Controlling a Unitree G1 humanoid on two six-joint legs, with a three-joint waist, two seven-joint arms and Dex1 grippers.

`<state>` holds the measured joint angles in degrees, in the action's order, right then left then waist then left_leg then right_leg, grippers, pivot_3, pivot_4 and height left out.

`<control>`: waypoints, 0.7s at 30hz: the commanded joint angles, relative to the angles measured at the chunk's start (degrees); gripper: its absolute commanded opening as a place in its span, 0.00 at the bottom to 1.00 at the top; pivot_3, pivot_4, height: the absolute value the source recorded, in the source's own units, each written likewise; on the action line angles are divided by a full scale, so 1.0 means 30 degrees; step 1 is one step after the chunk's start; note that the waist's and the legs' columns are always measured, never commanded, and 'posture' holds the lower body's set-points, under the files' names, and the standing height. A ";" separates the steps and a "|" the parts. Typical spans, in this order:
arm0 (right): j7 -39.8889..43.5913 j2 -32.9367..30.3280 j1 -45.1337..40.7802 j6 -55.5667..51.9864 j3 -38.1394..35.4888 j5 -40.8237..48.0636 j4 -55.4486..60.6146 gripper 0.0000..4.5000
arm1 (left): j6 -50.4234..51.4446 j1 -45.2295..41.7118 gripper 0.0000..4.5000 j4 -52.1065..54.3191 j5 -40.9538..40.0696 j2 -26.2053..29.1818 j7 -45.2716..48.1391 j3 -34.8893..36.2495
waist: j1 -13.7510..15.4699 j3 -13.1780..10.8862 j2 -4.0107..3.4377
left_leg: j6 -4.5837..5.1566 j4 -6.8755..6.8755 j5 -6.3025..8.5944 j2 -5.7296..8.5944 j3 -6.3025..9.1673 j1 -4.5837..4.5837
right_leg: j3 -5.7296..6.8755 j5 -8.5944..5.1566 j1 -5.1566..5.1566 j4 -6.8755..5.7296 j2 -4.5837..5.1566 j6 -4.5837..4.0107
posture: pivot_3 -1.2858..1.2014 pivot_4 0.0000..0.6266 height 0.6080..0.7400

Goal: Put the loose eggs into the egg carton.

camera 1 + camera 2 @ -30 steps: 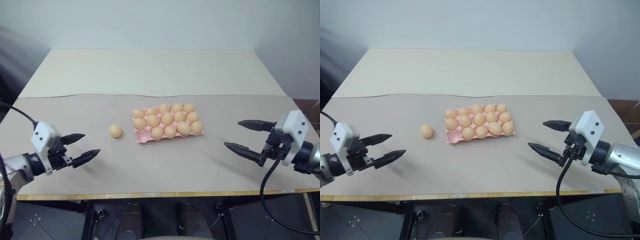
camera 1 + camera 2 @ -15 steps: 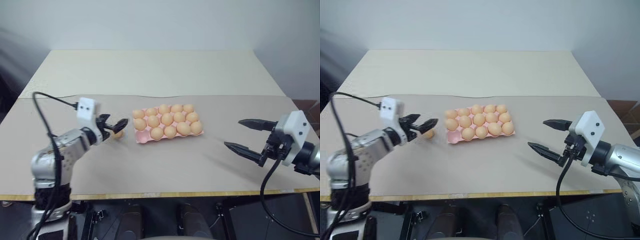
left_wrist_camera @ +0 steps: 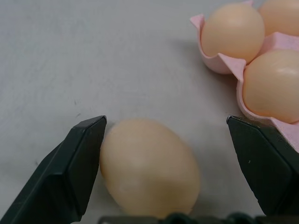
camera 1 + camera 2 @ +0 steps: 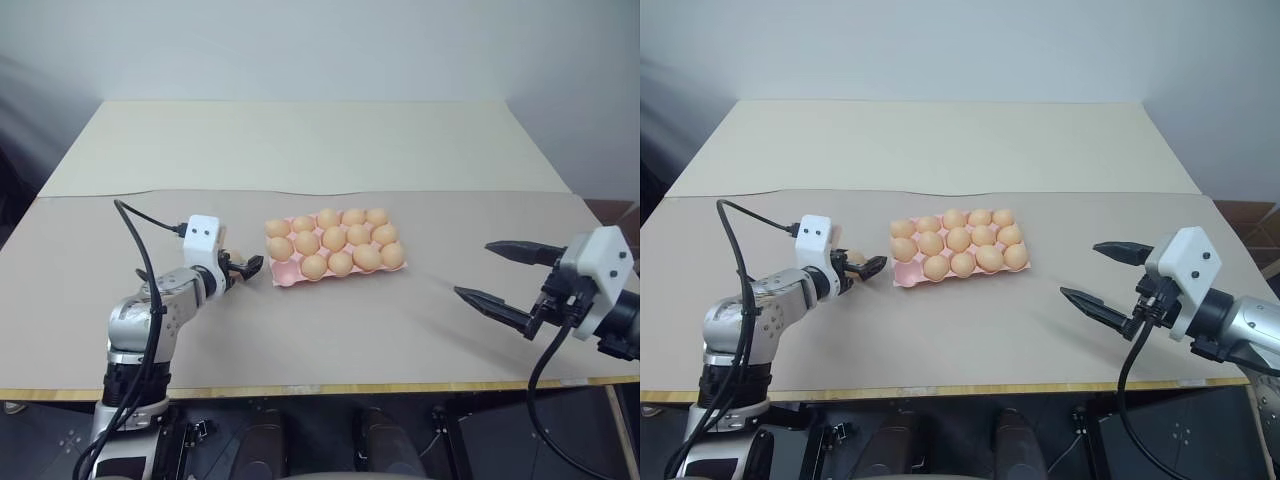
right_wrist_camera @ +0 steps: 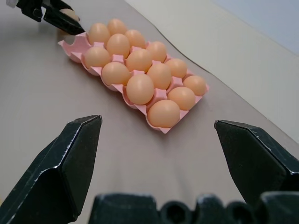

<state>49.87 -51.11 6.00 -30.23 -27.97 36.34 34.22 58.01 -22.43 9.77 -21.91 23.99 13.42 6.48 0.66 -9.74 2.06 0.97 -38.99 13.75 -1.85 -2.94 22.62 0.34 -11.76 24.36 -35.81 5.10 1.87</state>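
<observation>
The pick-up is in hand: the left gripper (image 3: 163,154) has its jaws wide around the last loose egg (image 3: 148,168), which lies on the table (image 4: 330,330) just beside the carton (image 4: 283,273) toward the table's left edge. One cup at the carton's near left corner looks free. Next, close gently and lift. The right gripper (image 4: 510,275) hangs wide open, holding nothing, near the right edge.

Beige table (image 4: 300,150) against pale wall (image 4: 320,45)

egg carton (image 4: 283,274): mid-table (image 4: 300,150), eggs in its cups | loose egg (image 3: 148,169): on table just left of carton, between left end effector (image 3: 163,163) fingers | right end effector (image 4: 498,275): well right of carton, above table
</observation>
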 commanded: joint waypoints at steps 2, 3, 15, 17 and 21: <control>-0.0107 -0.0087 0.0061 -0.0075 -0.0755 0.0365 0.0534 1.00 | 0.0336 -0.0246 1.00 -0.0016 0.0397 0.0002 -0.0210 -0.0055 | -0.0003 0.0000 0.0000 | 0.0000 0.0001 0.0000 0.0000 0.0001 0.0000 | -0.0001 0.0001 -0.0001 0.0001 0.0001 0.0001 | 0.52 0.24 1.00; -0.0130 -0.0077 0.0065 -0.0061 -0.0728 0.0330 0.0515 1.00 | 0.0544 -0.0328 0.96 -0.0146 0.0562 -0.0039 -0.0445 -0.0079 | 0.0000 0.0000 0.0000 | 0.0000 0.0001 0.0000 0.0001 0.0001 0.0000 | -0.0001 0.0001 -0.0001 0.0001 0.0001 0.0001 | 0.52 0.24 1.00; -0.0534 0.0048 -0.0077 0.0071 -0.0365 0.0213 0.0481 1.00 | 0.0166 -0.0572 0.46 0.1251 -0.0205 0.0624 0.1457 0.0240 | 0.0004 -0.0001 0.0000 | 0.0000 0.0001 0.0000 0.0004 0.0002 0.0008 | 0.0002 -0.0003 0.0003 0.0011 0.0009 -0.0001 | 0.52 0.24 1.00; -0.0611 0.0086 -0.0060 0.0099 -0.0305 0.0204 0.0508 1.00 | -0.0268 -0.0678 0.46 0.1895 -0.0920 0.0860 0.2685 0.0319 | 0.0005 -0.0001 0.0001 | -0.0001 0.0001 0.0001 0.0003 0.0003 0.0021 | 0.0006 -0.0004 0.0014 0.0013 0.0009 -0.0004 | 0.52 0.24 1.00; -0.0799 0.0227 0.0017 0.0147 -0.0206 0.0151 0.0647 1.00 | -0.0730 -0.0986 0.46 0.3274 -0.2425 0.1328 0.5365 -0.0483 | 0.0024 -0.0001 0.0000 | -0.0001 0.0001 0.0001 0.0002 0.0004 0.0031 | 0.0009 -0.0038 0.0015 0.0023 0.0011 -0.0060 | 0.52 0.24 1.00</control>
<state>47.94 -50.80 6.15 -30.43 -27.74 36.44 34.46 57.41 -24.53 16.38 -27.24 27.26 26.19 6.05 0.73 -9.74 2.06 0.97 -38.99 13.75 -1.83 -2.93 22.71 0.36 -11.91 24.40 -35.74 5.14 1.64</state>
